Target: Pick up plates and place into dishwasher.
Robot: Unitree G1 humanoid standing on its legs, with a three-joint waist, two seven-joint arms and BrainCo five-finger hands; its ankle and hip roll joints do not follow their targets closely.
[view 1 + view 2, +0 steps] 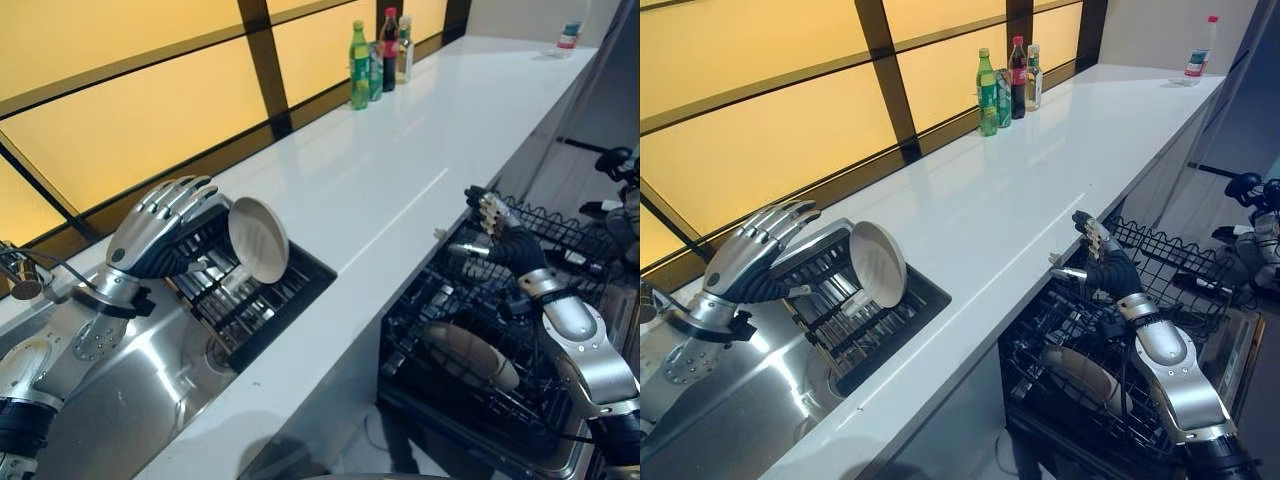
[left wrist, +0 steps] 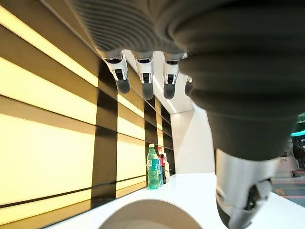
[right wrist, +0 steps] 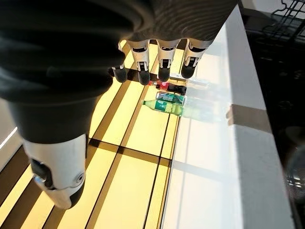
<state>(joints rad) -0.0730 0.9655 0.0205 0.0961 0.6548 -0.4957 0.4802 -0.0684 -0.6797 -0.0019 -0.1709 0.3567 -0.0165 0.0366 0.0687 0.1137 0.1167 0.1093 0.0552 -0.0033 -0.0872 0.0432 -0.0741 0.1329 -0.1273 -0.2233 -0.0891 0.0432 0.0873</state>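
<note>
Over the sink on the robot's left, the left hand [image 1: 165, 235] hovers above the black dish rack [image 1: 245, 300], fingers [image 2: 145, 78] extended and relaxed, gripping nothing. A white plate [image 1: 258, 238] stands on edge in the rack just beside that hand, toward the counter side; whether the hand touches its rim cannot be told. From the left wrist view the plate's rim [image 2: 150, 214] shows below the fingertips, apart from them. The rack sits in a recess alongside the steel sink basin [image 1: 130, 400].

On the robot's right, the right hand [image 1: 497, 235] is raised over the open dishwasher, fingers [image 3: 162, 59] straight and spread, holding nothing. It hangs above the dishwasher's black wire basket [image 1: 470, 320], which is pulled out in front of the counter edge. A second plate [image 1: 470, 355], pale in tone, lies tilted in the lower part of the basket, beneath the right forearm and clear of the hand.

Between the two hands runs the white countertop [image 1: 400, 170], glossy and bare over its near stretch. At its far end, against the amber wall panels [image 1: 120, 120], stands a cluster of bottles: a green bottle [image 1: 359, 66] in front, a dark red-capped bottle [image 1: 389, 50] and a clear bottle [image 1: 404, 48] close behind it. A small container [image 1: 569, 38] rests at the counter's far right corner, well apart from the bottles.
</note>
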